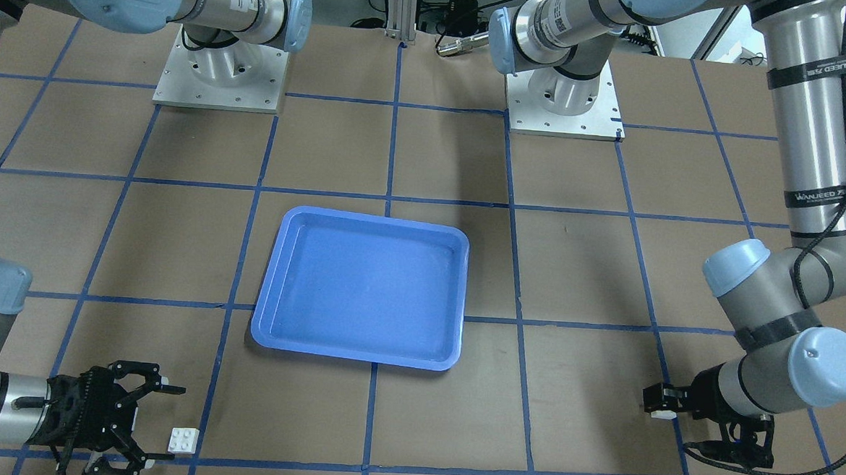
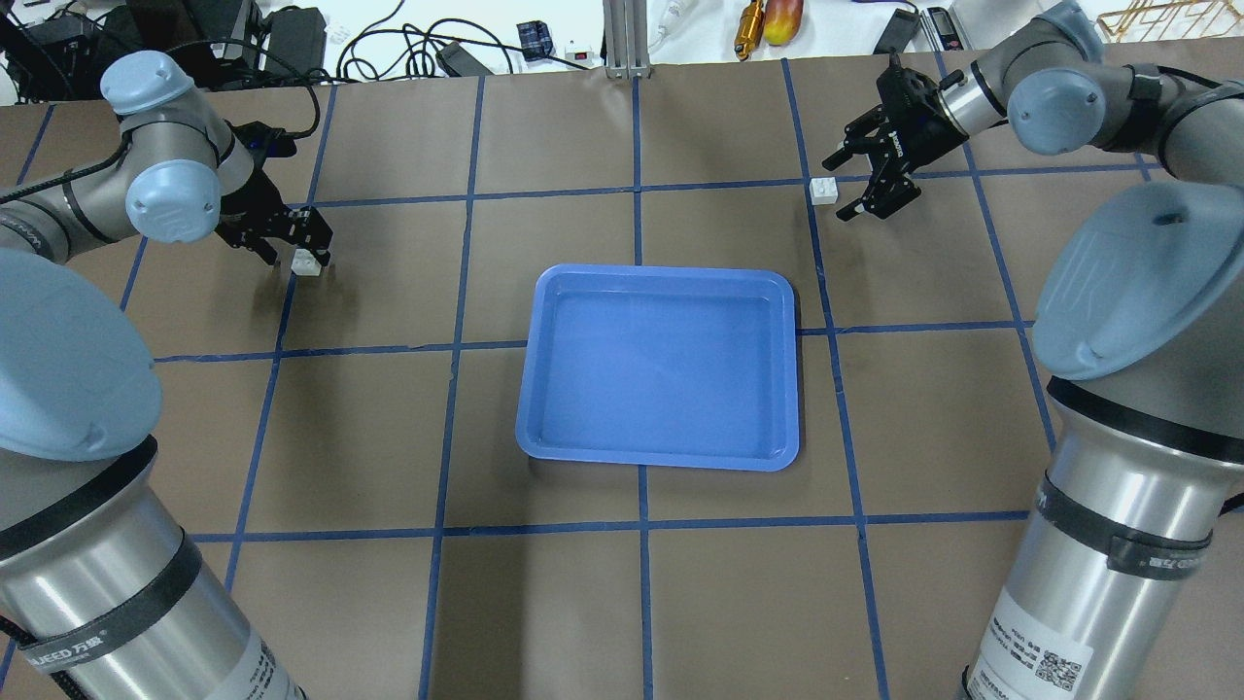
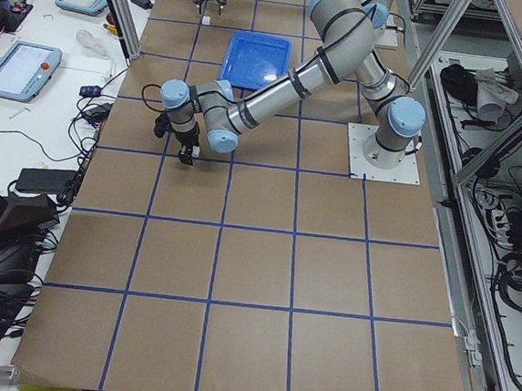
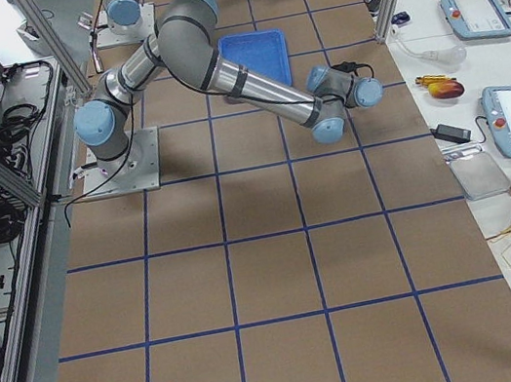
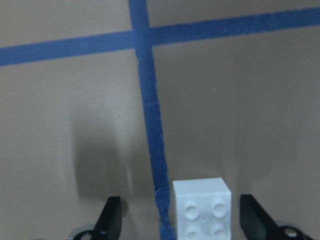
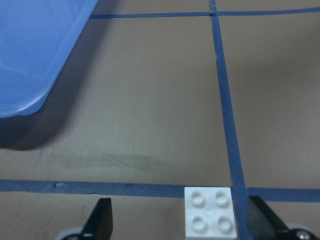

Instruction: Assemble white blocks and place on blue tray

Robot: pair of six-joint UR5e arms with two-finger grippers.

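Seen from overhead, the blue tray (image 2: 661, 275) lies in the middle of the frame on a brown table (image 2: 389, 437) crossed by blue tape lines (image 2: 637, 194); both arms reach to the top of the frame. At upper left, the left gripper (image 2: 299, 255) points down with its fingers apart; the first white block (image 2: 309, 262) sits on the table between them, studs up. In the left wrist view this block is at bottom centre, just right of a tape line, with a gap to each finger (image 5: 111, 220). At upper right, the right gripper (image 2: 844, 187) is also spread wide; the second white block (image 2: 824, 191) rests at its fingertips. In the right wrist view that block sits at bottom centre between the fingers (image 6: 100, 220), touching neither, studs up, where two tape lines cross; a corner of the tray fills the upper left. Both blocks lie well apart from the tray.
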